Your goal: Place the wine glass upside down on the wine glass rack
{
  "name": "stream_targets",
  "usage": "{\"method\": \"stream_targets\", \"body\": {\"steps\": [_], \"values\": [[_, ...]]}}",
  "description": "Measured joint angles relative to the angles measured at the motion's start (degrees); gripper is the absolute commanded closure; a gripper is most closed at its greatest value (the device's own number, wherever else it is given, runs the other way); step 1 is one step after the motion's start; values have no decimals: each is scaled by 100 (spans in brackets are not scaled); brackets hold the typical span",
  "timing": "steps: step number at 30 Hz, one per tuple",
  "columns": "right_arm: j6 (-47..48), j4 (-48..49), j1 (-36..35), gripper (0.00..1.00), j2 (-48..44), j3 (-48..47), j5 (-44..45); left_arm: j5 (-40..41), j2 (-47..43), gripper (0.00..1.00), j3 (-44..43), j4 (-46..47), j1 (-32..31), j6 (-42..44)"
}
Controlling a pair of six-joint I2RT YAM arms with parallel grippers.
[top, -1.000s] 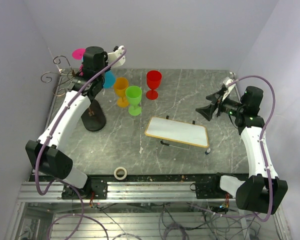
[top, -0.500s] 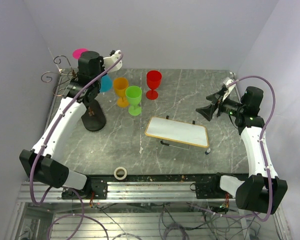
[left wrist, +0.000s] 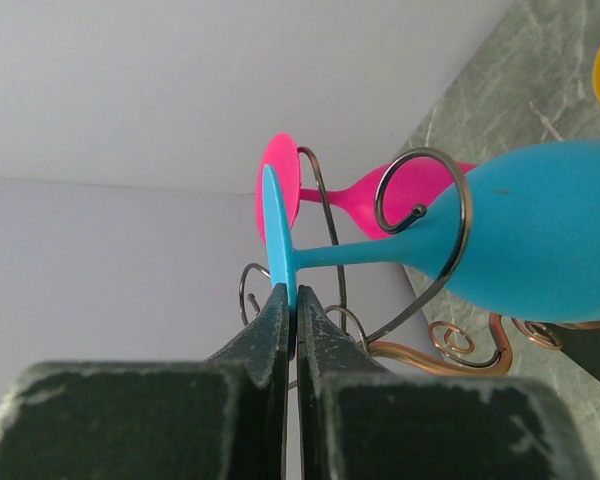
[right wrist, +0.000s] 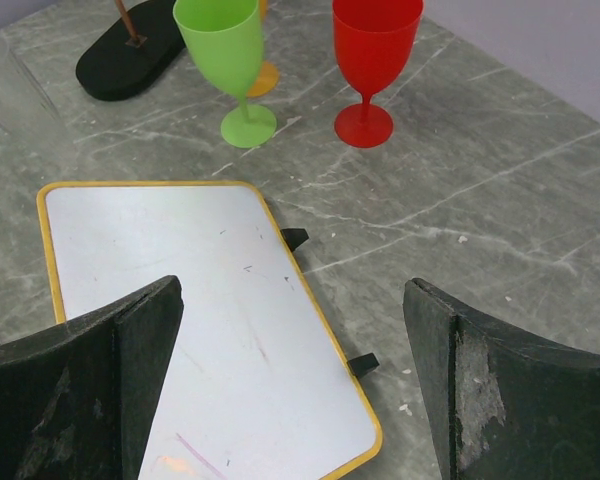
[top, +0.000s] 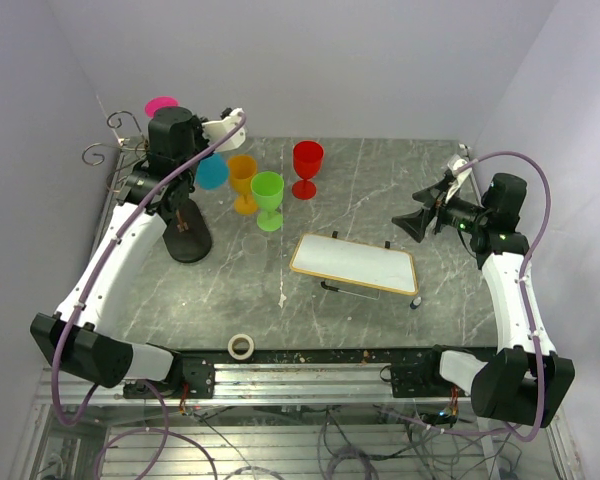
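Note:
My left gripper (left wrist: 291, 292) is shut on the rim of the flat foot of a blue wine glass (left wrist: 540, 230). Its stem runs away from the fingers, and a curled scroll arm of the dark wire rack (left wrist: 458, 235) crosses the stem just before the bowl. A pink glass (left wrist: 280, 185) hangs on the rack right behind it. In the top view, the left gripper (top: 175, 140) is over the rack top at the back left, the blue bowl (top: 212, 172) is beside it, and the rack's black base (top: 188, 243) is below. My right gripper (top: 412, 222) is open and empty.
Orange (top: 243, 175), green (top: 268, 195) and red (top: 307, 160) glasses stand upright right of the rack. A yellow-framed whiteboard (top: 355, 263) lies mid-table, under the right gripper (right wrist: 290, 290). A tape roll (top: 241, 346) sits at the front edge. Walls stand close behind and left.
My left arm has moved slightly toward the front, carrying the blue glass with it. The right arm has not moved.

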State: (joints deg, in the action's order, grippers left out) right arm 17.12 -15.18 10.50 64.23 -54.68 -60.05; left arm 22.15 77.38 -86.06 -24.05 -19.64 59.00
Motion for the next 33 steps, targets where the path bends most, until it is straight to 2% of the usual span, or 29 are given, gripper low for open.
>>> {"method": "stream_targets", "body": {"steps": [9, 18, 33], "values": [[0, 37, 37, 8, 0, 0, -17, -570, -4, 93, -2, -210, -2, 201], [-2, 42, 70, 8, 0, 17, -42, -796, 55, 93, -52, -234, -44, 293], [-2, 63, 118, 8, 0, 17, -105, -627, 428, 90, -214, -151, -46, 142]]}}
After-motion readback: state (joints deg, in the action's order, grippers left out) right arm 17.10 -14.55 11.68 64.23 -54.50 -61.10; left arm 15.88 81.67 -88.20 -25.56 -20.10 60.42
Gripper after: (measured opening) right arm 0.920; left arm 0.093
